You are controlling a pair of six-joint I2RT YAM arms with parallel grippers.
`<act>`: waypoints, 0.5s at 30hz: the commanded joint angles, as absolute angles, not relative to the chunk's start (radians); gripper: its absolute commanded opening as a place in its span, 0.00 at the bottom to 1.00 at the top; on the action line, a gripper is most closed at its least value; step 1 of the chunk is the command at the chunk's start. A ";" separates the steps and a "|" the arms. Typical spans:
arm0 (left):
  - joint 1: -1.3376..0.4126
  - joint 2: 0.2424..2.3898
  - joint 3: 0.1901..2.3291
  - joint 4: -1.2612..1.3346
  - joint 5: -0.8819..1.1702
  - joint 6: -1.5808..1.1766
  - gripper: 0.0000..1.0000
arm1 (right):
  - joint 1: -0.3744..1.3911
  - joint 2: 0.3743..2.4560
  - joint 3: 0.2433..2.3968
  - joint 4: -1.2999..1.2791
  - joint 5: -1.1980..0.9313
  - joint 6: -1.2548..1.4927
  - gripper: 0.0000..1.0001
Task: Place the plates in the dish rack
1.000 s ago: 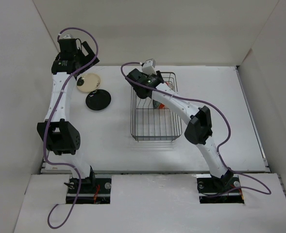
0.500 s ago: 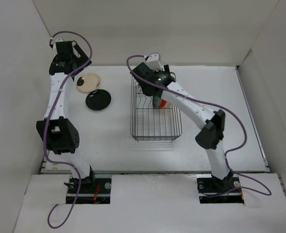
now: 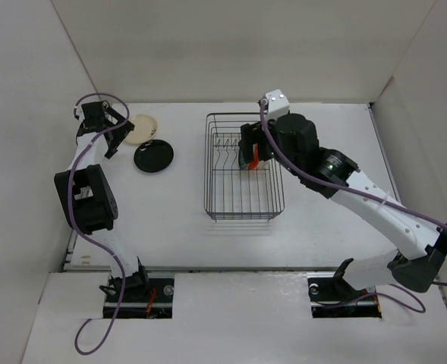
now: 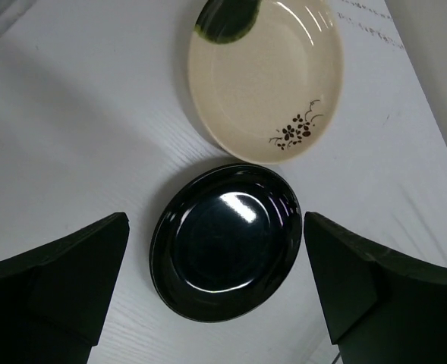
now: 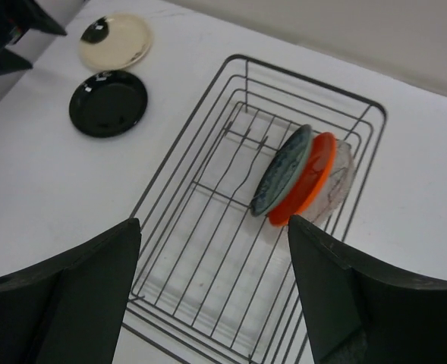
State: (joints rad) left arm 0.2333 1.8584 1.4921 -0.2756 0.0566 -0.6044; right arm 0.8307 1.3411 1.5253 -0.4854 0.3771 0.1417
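Already the teal plate (image 5: 280,171) and orange plate (image 5: 308,183) lean on edge in the dish rack (image 5: 314,85), so the right hand (image 5: 214,221) hangs wide and empty above, while the left hand (image 4: 215,220) spreads wide over the black plate (image 4: 223,243), apparently next, just beside the cream plate (image 4: 265,76) on the counter (image 3: 170,227).

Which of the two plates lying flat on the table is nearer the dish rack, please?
The plain black plate; the flower-painted cream plate lies farther off.
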 commanded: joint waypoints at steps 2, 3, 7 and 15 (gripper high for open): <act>0.258 1.850 1.407 -0.053 0.191 -0.696 0.98 | 0.848 1.342 1.470 -0.367 0.220 0.095 0.83; 0.273 1.861 1.387 -0.020 0.207 -0.710 0.98 | 0.848 1.342 1.460 -0.353 0.204 0.095 0.83; 0.301 1.902 1.356 0.061 0.235 -0.750 0.94 | 0.870 1.306 1.434 -0.344 0.204 0.095 0.83; 0.322 2.028 1.405 0.126 0.256 -0.779 0.75 | 0.879 1.247 1.434 -0.344 0.192 0.117 0.83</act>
